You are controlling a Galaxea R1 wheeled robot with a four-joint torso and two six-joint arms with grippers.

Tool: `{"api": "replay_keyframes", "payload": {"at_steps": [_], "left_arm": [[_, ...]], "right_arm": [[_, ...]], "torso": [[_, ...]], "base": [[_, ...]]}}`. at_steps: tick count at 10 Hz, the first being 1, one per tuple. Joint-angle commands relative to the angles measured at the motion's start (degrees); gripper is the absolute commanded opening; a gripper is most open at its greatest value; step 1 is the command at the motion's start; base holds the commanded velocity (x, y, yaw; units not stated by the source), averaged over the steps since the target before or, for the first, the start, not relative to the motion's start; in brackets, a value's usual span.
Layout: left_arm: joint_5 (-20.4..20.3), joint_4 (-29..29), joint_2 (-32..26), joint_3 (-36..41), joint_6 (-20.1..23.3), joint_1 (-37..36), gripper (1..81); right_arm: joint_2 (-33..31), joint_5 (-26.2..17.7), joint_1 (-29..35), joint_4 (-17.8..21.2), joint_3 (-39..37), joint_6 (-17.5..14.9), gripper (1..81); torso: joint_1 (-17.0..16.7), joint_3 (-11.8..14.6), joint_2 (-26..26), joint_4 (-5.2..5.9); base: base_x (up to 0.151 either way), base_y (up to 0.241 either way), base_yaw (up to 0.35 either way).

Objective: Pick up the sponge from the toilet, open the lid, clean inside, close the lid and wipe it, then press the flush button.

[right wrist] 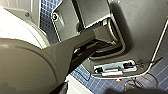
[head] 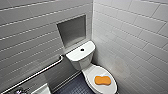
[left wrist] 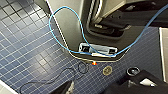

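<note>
Glossy ceramic toilet (head: 83, 60); seemingly soft sponge (head: 102, 80).

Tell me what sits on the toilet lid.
An orange sponge lies flat on the closed lid. The bowl underneath is covered by the lid, so its inside cannot be seen.

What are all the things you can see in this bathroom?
toilet: one, white, in the tiled corner.
lid: one, white, shut.
sponge: one, orange, on the lid.
flush button: one, dark, middle of tank top.
grab bar: one, grey, on the wall beside the toilet.
niche: one, grey, in the wall above the tank.
floor: one, dark blue tiles.
black cable: one, black, on the floor.
robot base: one, dark grey, over the floor, blue cable looped across it.
</note>
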Motion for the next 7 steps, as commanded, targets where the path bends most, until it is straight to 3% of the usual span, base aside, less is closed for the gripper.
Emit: {"api": "replay_keyframes", "payload": {"at_steps": [1,3,7], "left_arm": [[4.54,0.45,-0.12,0.24,0.36,2.08,81.1],[4.54,0.36,-0.12,0.24,0.36,2.35,81.1],[4.54,0.27,0.58,0.24,0.36,2.52,81.1]], "right_arm": [[-15.21,2.4,7.44,4.04,18.2,4.72,81.1],[-16.27,1.87,11.49,4.83,18.82,4.72,81.1],[-16.44,0.2,19.4,8.34,17.41,4.72,81.1]], "torso": [[3.69,0.0,-5.71,0.0],[4.56,0.0,-7.15,0.0],[9.79,0.0,-15.57,0.0]], "base": [[0.0,0.0,0.0],[0.0,0.0,0.0],[0.0,0.0,0.0]]}}
